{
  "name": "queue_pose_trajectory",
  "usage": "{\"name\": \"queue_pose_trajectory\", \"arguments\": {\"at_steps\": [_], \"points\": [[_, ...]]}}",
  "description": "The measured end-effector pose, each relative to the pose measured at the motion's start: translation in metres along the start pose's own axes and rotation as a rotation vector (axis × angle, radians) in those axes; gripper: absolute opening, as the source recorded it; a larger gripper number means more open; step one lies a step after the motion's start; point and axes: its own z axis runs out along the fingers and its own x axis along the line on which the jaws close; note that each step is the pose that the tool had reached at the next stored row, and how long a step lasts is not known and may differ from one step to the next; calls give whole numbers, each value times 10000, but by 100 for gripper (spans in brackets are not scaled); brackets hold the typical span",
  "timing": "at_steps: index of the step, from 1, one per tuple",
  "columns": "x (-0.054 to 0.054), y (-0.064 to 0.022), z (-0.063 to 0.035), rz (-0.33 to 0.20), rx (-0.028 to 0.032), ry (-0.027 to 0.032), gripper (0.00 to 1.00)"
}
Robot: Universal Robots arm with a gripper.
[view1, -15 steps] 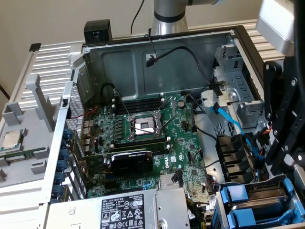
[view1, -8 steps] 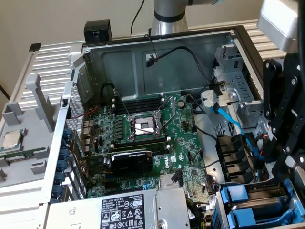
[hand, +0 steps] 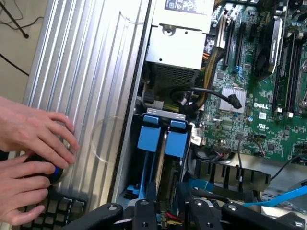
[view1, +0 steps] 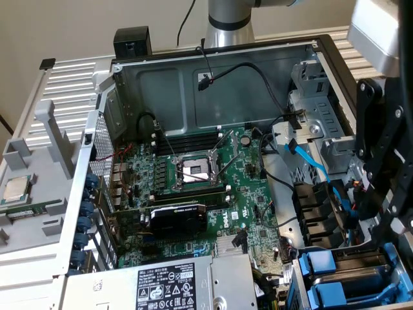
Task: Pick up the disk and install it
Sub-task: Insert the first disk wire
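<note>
Jaws are standing apart, as we are seeing in the wrist view. The gripper (hand: 167, 194) is hanging right over the disk (hand: 164, 151), with one black finger (hand: 145, 211) on either side of the disk's end and a clear gap between the two. We are not able to tell whether the pads are touching it.

The disk is sitting down in the bay (hand: 160, 115) at a corner of the case (view1: 226, 84). Its end is facing the gripper, and its two blue tabs (hand: 149, 136) are lying side by side just beside the bay's grey lip. In the exterior view we are finding the gripper's black linkage at the exterior view's right, hanging over that same corner.

Moving outward, we are seeing the power supply (hand: 175, 36) lying just beside the bay. A black cable (hand: 211, 92) is looping between it and the motherboard (hand: 261, 103). In the exterior view, a socket (view1: 195, 171) is sitting near the board's middle, with a black card (view1: 177, 219) between it and the supply. A blue cable (view1: 308, 161) is running down toward the bays.

Outside the case, one hand (hand: 38, 134) of a person is resting on the ribbed table (hand: 84, 72). The other hand (hand: 21, 191) is resting on a dark device beside a keyboard (hand: 62, 213). At the exterior view's left, a small square chip (view1: 16, 188) is lying on a grey tray (view1: 39, 219).
</note>
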Motion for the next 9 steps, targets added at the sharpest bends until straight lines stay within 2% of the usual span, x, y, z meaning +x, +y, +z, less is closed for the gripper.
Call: {"name": "queue_pose_trajectory", "arguments": {"at_steps": [2,4,5,7,8,9], "points": [[66,3,3,-6,0,-51,32],[103,-12,2,-18,19,-171,32],[116,-21,2,-27,33,-253,32],[140,-41,0,-48,67,-456,32],[156,-46,2,-59,78,-562,32],[175,-49,4,-68,76,-644,32]]}}
